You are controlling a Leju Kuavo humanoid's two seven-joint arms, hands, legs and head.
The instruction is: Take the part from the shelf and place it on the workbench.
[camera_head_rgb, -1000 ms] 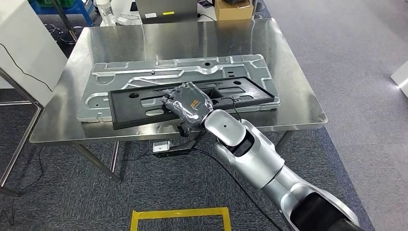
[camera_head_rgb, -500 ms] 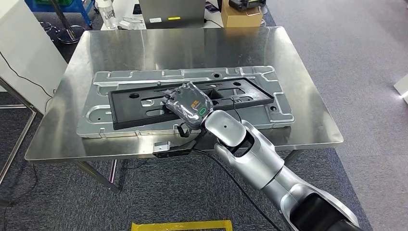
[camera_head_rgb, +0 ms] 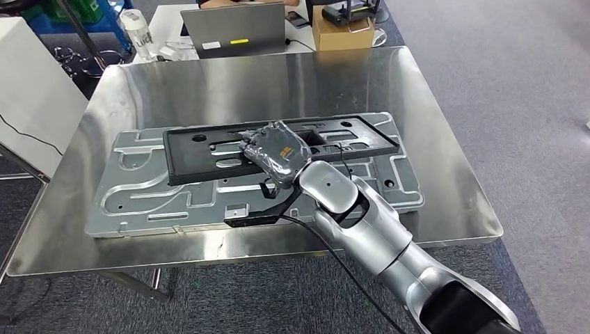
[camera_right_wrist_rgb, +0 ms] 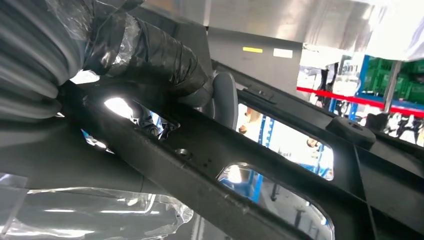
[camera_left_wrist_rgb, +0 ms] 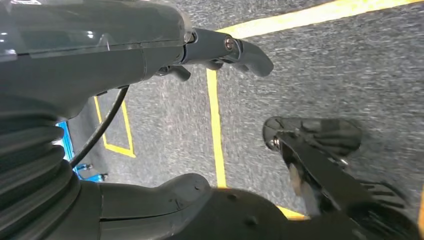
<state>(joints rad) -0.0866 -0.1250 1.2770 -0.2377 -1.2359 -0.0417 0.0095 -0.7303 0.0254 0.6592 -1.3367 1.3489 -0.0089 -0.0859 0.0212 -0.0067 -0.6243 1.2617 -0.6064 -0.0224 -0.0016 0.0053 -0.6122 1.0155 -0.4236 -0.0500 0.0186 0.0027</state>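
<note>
We see the right hand (camera_head_rgb: 275,152), wrapped in clear film, holding the black part (camera_head_rgb: 209,149) near its middle; the long flat frame with its cut-outs is carried over the table (camera_head_rgb: 445,139), stretching from left to right above a large silver metal panel (camera_head_rgb: 139,202) that lies flat on the steel top; whether the black part touches the panel beneath it we cannot tell. In the right wrist view the fingers (camera_right_wrist_rgb: 160,60) are curled around one bar of the black part (camera_right_wrist_rgb: 280,165), with bright openings of the frame showing on either side of the grip; the hold looks firm, thumb on one side and fingers on the other. The silver right arm (camera_head_rgb: 362,229) comes in from the near right edge and reaches over the near edge of the table, a black cable trailing beside it.

The left hand (camera_left_wrist_rgb: 150,50) hangs over grey carpet floor (camera_left_wrist_rgb: 350,65) crossed by yellow tape lines (camera_left_wrist_rgb: 216,130); its fingers (camera_left_wrist_rgb: 245,52) are spread apart and hold nothing.

Beyond the far edge of the table we see a grey laptop (camera_head_rgb: 233,31) with a yellow label, a cardboard box (camera_head_rgb: 341,29) to its right, and a clear plastic bottle (camera_head_rgb: 142,38) to its left; a white board (camera_head_rgb: 35,90) stands at the far left, just beside the table.
</note>
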